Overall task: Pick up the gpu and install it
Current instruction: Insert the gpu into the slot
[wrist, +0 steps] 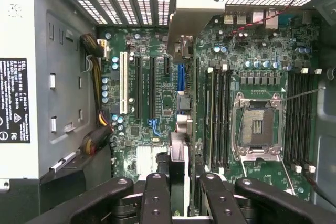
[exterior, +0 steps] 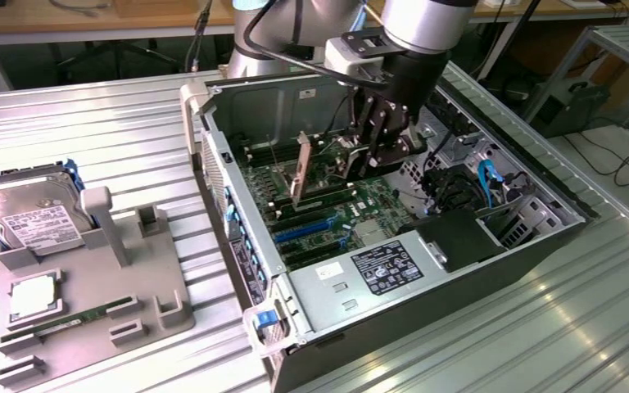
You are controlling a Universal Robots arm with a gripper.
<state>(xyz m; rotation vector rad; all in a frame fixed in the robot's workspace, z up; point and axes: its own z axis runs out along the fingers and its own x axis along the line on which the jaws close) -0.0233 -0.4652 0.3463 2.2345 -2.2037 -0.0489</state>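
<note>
Gripper [exterior: 375,151] clenched on the gpu [exterior: 320,168], held upright on edge inside the open computer case [exterior: 533,246], low over the motherboard [wrist: 157,51] and its slots [wrist: 137,87]. Bracket [wrist: 191,9] toward the case's rear grille. Likely risks: card edge missing its slot, bracket catching the rear frame, tilted card jamming, pressing down bending the board.

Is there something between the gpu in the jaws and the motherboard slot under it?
Nothing visible. The gripper holds the gpu edge-on above the motherboard; the slots beside it look bare, and the cables lie off to the side.
</note>
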